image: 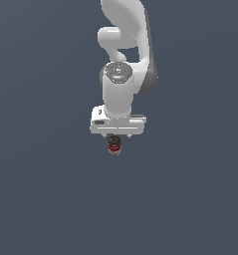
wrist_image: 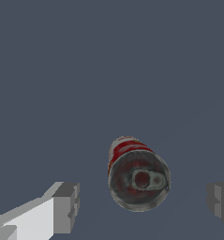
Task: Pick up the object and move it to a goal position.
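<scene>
- In the exterior view we see the white arm [image: 123,74] reaching down over a plain dark grey-blue floor [image: 41,199], its wrist pointing straight down
- The gripper [image: 115,138] hangs at the bottom of the arm, its wide pale body sitting level across the middle of the view
- Just below that body we see the soup can [image: 114,146], small, upright, with a dark lid, a red band and a pale lower part; it sits under the middle of the gripper, a touch towards the exterior view's left
- From this view we cannot tell whether the fingers touch the can
- In the wrist view we look down onto the soup can [wrist_image: 138,179], its dark metallic lid and pull tab facing the camera and the red label showing along its side
- One finger [wrist_image: 66,207] stands on one side of the can and the other finger [wrist_image: 220,200] on the opposite side, both well apart from it
- The jaws are spread wide and hold nothing; the can lies between them, about midway
</scene>
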`<state>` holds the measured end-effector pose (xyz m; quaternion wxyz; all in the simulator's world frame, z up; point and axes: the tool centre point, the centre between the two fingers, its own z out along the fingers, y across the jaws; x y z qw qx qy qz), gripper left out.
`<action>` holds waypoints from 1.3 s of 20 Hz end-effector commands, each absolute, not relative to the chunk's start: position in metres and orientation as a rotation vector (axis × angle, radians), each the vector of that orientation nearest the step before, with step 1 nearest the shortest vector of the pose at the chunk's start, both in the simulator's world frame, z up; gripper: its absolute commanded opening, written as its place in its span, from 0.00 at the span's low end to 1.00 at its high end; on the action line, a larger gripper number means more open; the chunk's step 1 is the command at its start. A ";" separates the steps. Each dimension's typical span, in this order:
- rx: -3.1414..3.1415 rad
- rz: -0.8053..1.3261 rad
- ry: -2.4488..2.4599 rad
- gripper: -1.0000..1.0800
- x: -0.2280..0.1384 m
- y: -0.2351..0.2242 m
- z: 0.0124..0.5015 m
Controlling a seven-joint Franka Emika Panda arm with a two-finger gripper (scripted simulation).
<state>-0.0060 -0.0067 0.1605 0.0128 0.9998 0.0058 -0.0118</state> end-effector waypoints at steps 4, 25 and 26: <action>3.115 -0.036 0.027 0.96 -0.005 -0.006 0.163; 3.130 -0.011 -0.119 0.96 -0.017 -0.014 0.142; 3.131 -0.009 -0.139 0.96 -0.018 -0.015 0.139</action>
